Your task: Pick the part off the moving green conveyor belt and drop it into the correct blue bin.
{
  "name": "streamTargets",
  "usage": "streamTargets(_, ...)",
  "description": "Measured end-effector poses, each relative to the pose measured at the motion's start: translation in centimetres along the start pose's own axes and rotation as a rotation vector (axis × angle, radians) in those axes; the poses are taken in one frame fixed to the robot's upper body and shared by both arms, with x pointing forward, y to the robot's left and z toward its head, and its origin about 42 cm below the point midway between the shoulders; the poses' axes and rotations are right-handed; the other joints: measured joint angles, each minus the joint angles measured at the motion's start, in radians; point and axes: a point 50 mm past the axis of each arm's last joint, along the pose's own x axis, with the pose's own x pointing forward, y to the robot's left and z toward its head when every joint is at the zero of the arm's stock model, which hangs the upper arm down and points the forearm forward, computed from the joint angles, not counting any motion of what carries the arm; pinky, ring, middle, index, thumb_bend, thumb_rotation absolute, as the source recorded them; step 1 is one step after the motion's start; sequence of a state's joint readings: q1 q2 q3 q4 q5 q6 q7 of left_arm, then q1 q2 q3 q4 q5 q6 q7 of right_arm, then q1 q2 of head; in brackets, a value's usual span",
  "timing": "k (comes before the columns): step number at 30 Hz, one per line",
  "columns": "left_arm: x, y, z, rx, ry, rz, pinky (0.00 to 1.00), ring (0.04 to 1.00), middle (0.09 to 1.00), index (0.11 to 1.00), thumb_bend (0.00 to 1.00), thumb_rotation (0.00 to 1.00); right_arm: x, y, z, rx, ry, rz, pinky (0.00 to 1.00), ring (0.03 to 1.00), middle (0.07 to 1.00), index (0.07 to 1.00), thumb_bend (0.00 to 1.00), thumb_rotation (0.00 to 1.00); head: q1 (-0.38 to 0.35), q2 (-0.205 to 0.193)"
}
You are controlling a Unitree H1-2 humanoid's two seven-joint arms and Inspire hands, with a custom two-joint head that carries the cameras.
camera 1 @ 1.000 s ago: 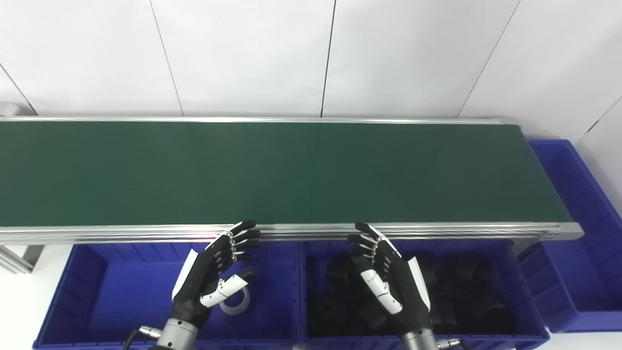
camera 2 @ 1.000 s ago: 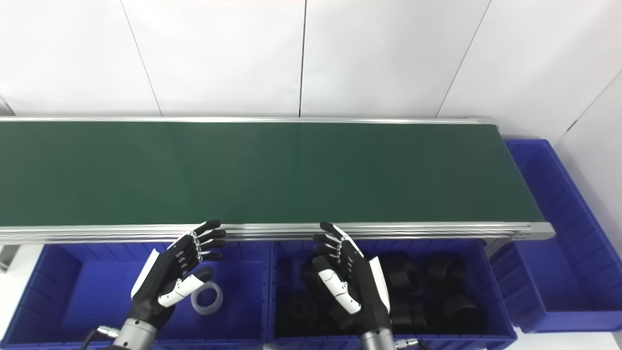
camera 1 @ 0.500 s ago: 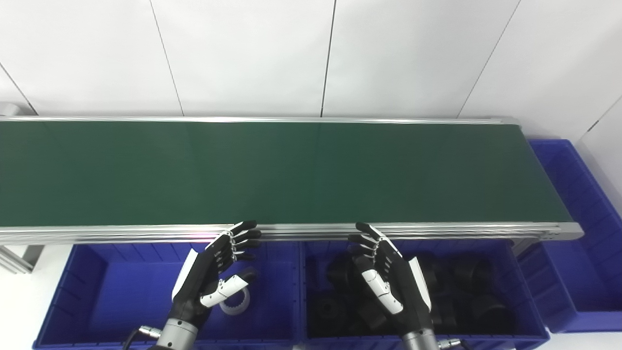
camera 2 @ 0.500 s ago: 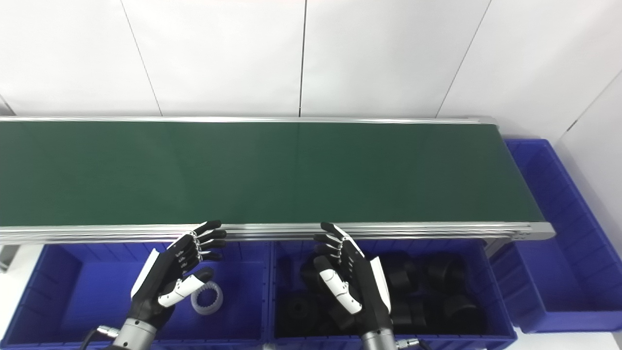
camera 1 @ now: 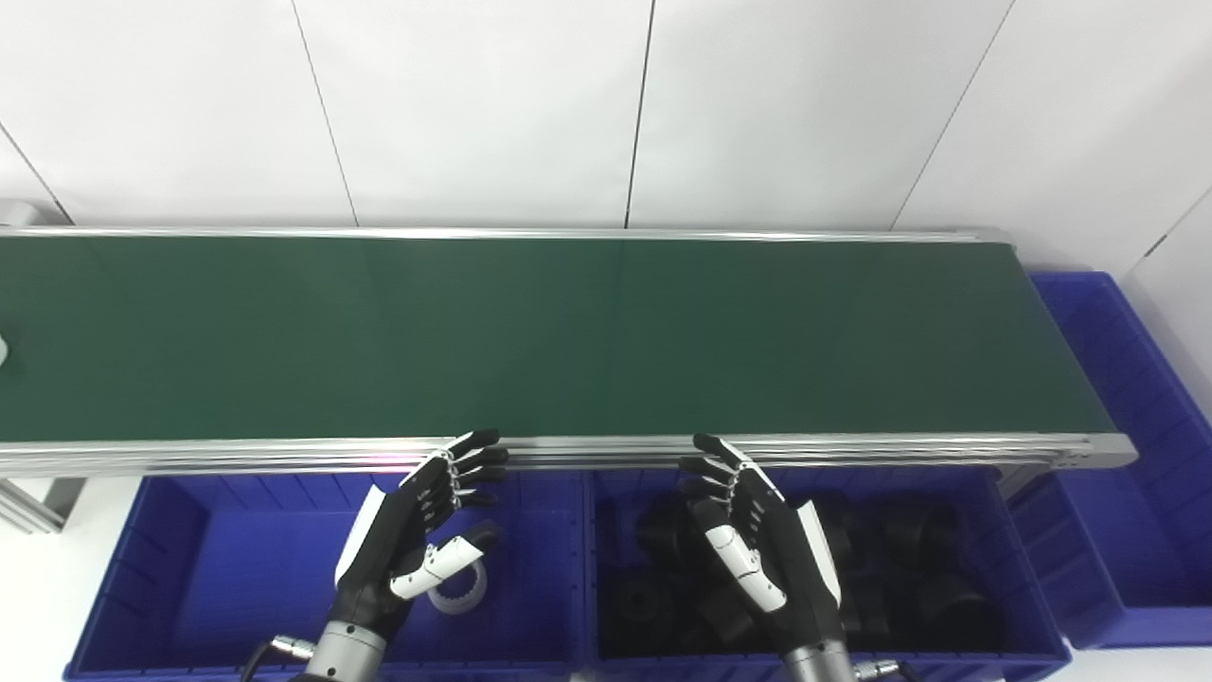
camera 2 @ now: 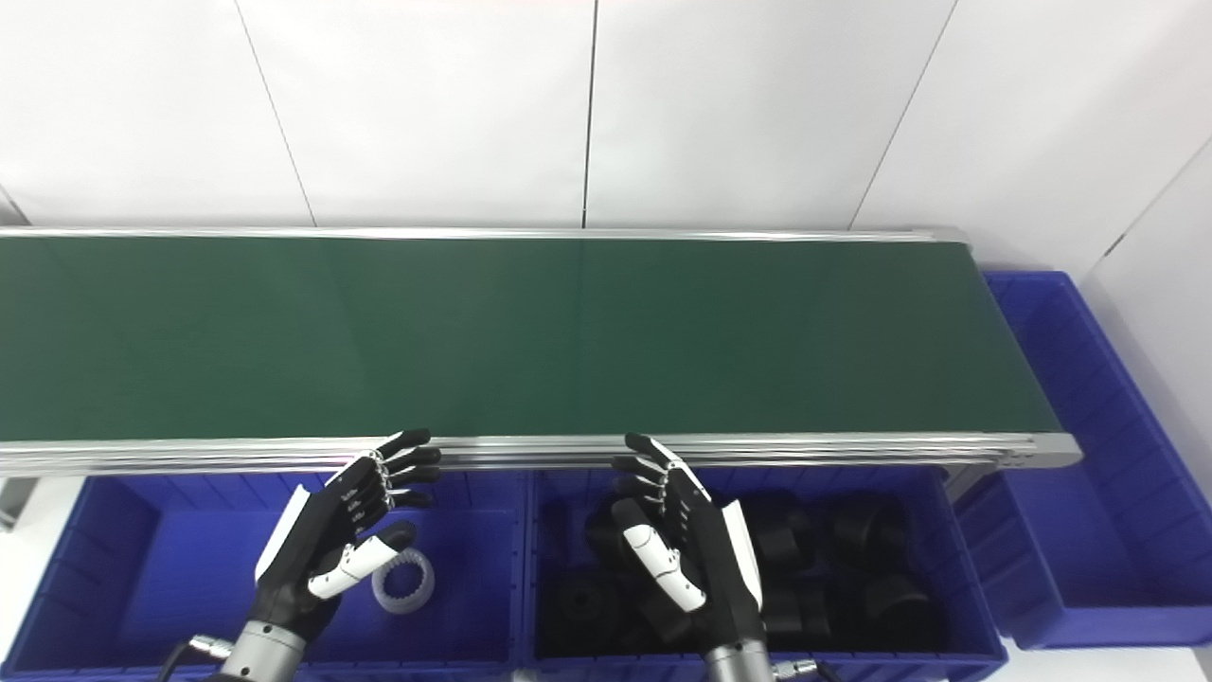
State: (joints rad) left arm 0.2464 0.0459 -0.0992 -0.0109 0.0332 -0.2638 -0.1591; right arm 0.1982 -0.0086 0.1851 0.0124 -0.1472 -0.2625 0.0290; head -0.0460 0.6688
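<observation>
Waiting step: both hands, left hand (camera 1: 407,530) and right hand (camera 1: 757,545), empty with fingers spread over the blue bins (camera 1: 189,568), white part (camera 1: 2,349) just entering belt (camera 1: 568,332) far left of the fingers; next needs timed left-hand grab.

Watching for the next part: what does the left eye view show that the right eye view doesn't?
Only the left eye view: a small white sliver at the belt's far left edge, possibly a part; too little shows to tell. Only the right eye view: nothing extra of note. Both: green conveyor belt, left hand and right hand open over the blue bins, white ring, black parts.
</observation>
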Motion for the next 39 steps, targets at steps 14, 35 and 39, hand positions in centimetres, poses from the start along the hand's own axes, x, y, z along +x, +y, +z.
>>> streamTargets(14,0.0,0.0,0.0,0.0,-0.002,-0.001,0.66,0.739,0.779,0.821,0.82,0.61,0.0,0.0,0.0,0.0,0.0,0.0,0.66,0.731,0.77,0.844,0.59,0.74,0.0,0.0)
streamTargets(35,0.0,-1.8,-1.1,-0.03,0.018,-0.01,0.66,0.731,0.787,0.814,0.85,0.55,-0.5,-1.5,-0.5,-0.032,0.014,0.009,0.65,0.73,0.773,0.862,0.43,0.73,0.316,-0.119)
streamTargets(39,0.1,-2.2,-1.1,-0.01,0.009,-0.012,0.65,0.728,0.779,0.808,0.87,0.54,-0.6,-1.8,-0.5,-0.037,0.016,0.008,0.64,0.73,0.774,0.87,0.39,0.72,0.341,-0.149)
